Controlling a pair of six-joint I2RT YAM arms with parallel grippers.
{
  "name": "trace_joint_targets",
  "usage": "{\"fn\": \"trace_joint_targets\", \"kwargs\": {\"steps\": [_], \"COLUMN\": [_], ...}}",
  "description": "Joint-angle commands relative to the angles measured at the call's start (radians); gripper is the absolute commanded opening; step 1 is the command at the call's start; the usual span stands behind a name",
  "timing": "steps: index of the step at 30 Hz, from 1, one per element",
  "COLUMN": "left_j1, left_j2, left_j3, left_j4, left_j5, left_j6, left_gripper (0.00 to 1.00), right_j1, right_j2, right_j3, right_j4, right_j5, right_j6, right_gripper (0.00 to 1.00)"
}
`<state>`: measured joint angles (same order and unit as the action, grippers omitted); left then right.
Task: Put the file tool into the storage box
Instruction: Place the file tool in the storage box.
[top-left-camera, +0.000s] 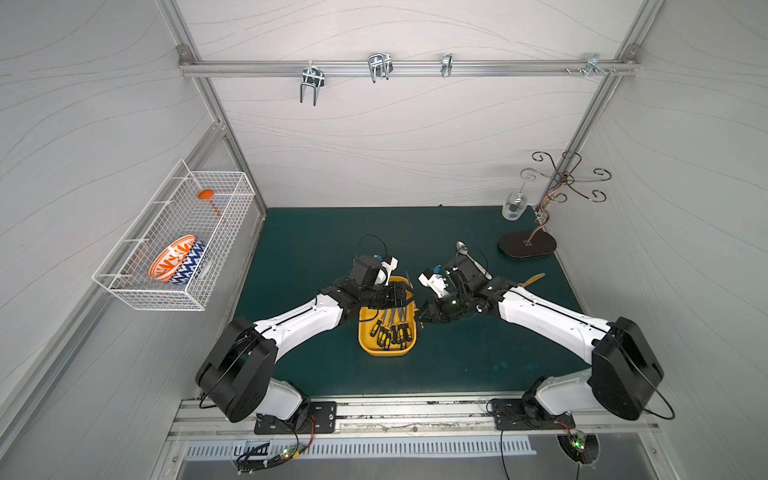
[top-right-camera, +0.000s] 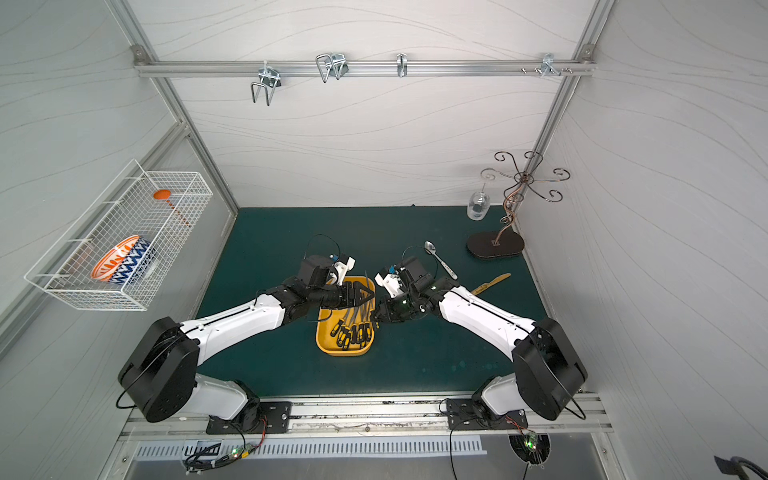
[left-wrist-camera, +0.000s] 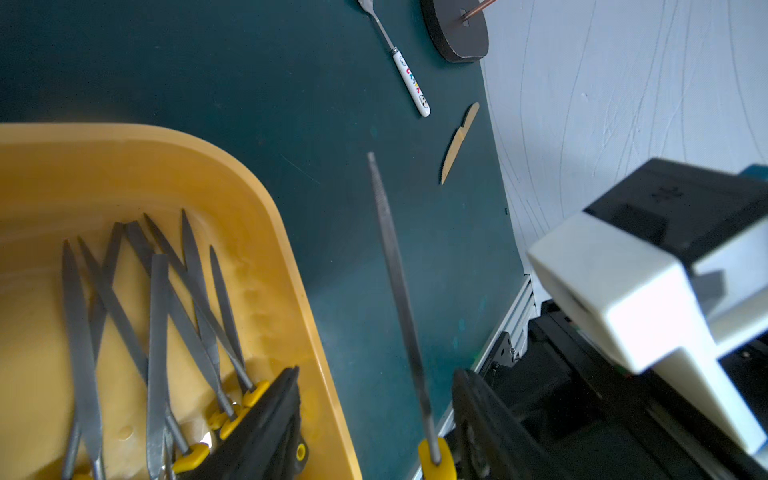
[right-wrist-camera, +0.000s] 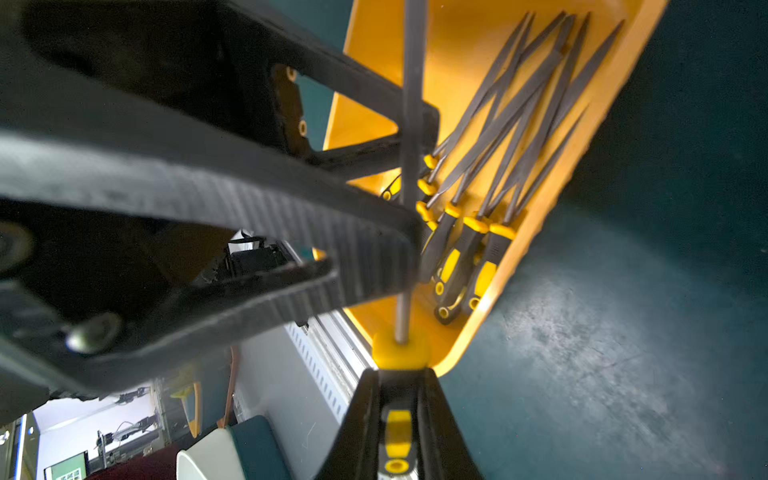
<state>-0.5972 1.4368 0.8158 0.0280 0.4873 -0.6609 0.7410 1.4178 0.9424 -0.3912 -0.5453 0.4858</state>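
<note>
Left hand: positioned over the far half of the yellow storage box, jaws partly open. They straddle the file's shaft without gripping it; nothing is held. Storage box: rests on the green surface between the two arms, long axis running away from the robot. Several other files lie inside, handles toward the near end. File: outside the box, just beside its right long rim and apparently clear of the surface, shaft roughly parallel to that rim, tip pointing away from the robot. Right hand: clamped tight on the file's black-and-yellow handle. Assessment: the box lies immediately left of the held file, so a short sideways carry by the right arm, axis unchanged, appears sufficient.
</note>
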Motion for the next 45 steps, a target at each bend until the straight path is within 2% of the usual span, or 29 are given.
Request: {"fn": "trace_joint_targets", "kwargs": {"steps": [1,2,6,7,10,11,13,15,19,25,26,32,34,35,36,37,41,45], "left_j1": [0.005,0.006,0.006,0.006,0.006,0.008,0.008,0.008,0.007,0.005,0.005,0.004,0.005,0.006,0.005,0.006,0.014,0.047], "left_j2": [-0.019,-0.018,-0.008,-0.007,-0.011,-0.012,-0.016,-0.014,0.034,0.128,0.135,0.150,0.129,0.118,0.099,0.080,-0.009,-0.116], "left_j3": [-0.007,-0.007,-0.011,-0.013,-0.020,-0.024,-0.030,-0.026,-0.003,0.024,0.029,0.040,0.043,0.050,0.059,0.070,0.126,0.156], "left_j4": [0.055,0.054,0.056,0.055,0.046,0.040,0.011,-0.043,-0.188,-0.197,-0.198,-0.186,-0.191,-0.198,-0.209,-0.227,-0.320,-0.377], "left_j5": [0.013,0.015,0.022,0.019,0.001,-0.010,-0.048,-0.110,-0.223,-0.188,-0.184,-0.159,-0.162,-0.168,-0.174,-0.191,-0.347,-0.677], "left_j6": [-0.003,-0.002,0.002,0.003,0.012,0.014,0.024,0.043,0.081,0.078,0.078,0.079,0.080,0.083,0.091,0.103,0.190,0.349], "left_gripper": [0.58,0.50,0.05,0.00,0.00,0.00,0.00,0.00,0.00,0.00,0.01,0.40,0.59,0.71,0.91,1.00,1.00,1.00], "right_j1": [0.013,0.014,0.017,0.015,0.017,0.017,0.017,0.017,0.015,0.013,0.012,-0.009,-0.041,-0.064,-0.098,-0.134,-0.304,-0.432], "right_j2": [0.022,0.023,0.017,0.016,0.017,0.017,0.019,0.020,0.026,0.035,0.035,0.012,-0.005,-0.014,-0.025,-0.039,-0.104,-0.195], "right_j3": [0.037,0.042,0.047,0.050,0.057,0.058,0.067,0.072,0.075,0.080,0.081,0.067,0.059,0.055,0.052,0.049,0.040,-0.040], "right_j4": [0.025,0.025,0.025,0.022,0.009,0.003,-0.020,-0.041,-0.059,-0.067,-0.069,-0.091,-0.102,-0.111,-0.123,-0.136,-0.176,-0.092], "right_j5": [-0.031,-0.031,-0.022,-0.016,-0.010,-0.007,0.017,0.057,0.096,0.121,0.128,0.177,0.208,0.224,0.248,0.277,0.478,0.855], "right_j6": [0.010,0.011,0.011,0.011,0.005,0.005,0.002,-0.004,-0.015,-0.018,-0.017,-0.016,-0.011,-0.005,0.000,-0.001,-0.020,-0.065], "right_gripper": [0.05,0.05,0.05,0.05,0.07,0.11,0.31,0.40,0.42,0.42,0.42,0.42,0.42,0.42,0.42,0.43,0.44,0.46]}}
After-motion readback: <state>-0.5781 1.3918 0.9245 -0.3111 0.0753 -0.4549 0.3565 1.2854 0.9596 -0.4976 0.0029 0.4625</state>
